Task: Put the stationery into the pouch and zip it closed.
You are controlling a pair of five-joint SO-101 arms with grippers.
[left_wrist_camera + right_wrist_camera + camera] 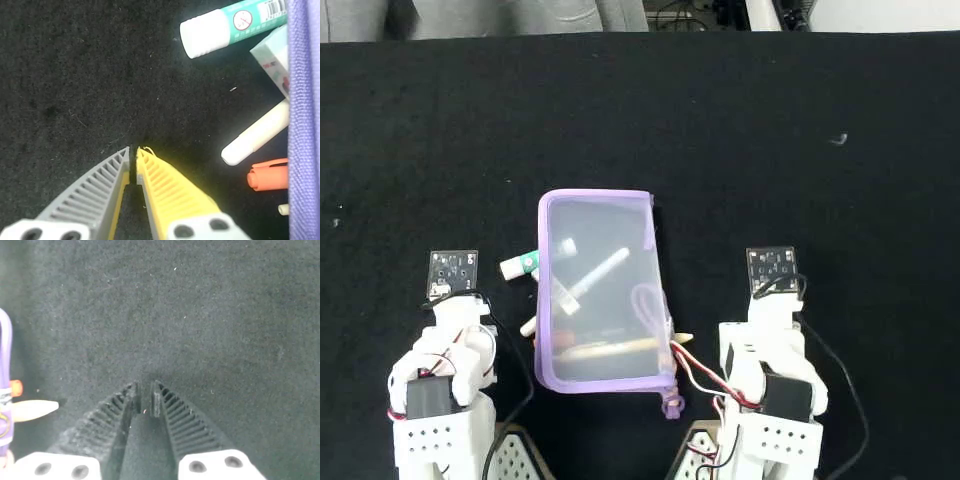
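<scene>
A translucent pouch point(600, 290) with purple trim lies flat between the two arms, with pens and other stationery showing through it. From its left edge stick out a green-and-white glue stick point(520, 265) and a white pen point(530, 325). In the left wrist view the glue stick point(230, 27), a white eraser point(272, 57), the white pen point(255, 135) and an orange pen point(267, 175) lie against the purple edge point(302, 120). My left gripper point(134, 152) is shut and empty over bare cloth beside them. A pencil tip point(32, 410) pokes out on the pouch's right. My right gripper point(145, 390) is slightly open and empty, apart from it.
A black cloth point(770, 150) covers the whole table, with wide free room behind the pouch and to both sides. The left arm point(450, 345) and right arm point(770, 345) stand folded near the front edge. Red and white cables point(695, 380) run by the pouch's near right corner.
</scene>
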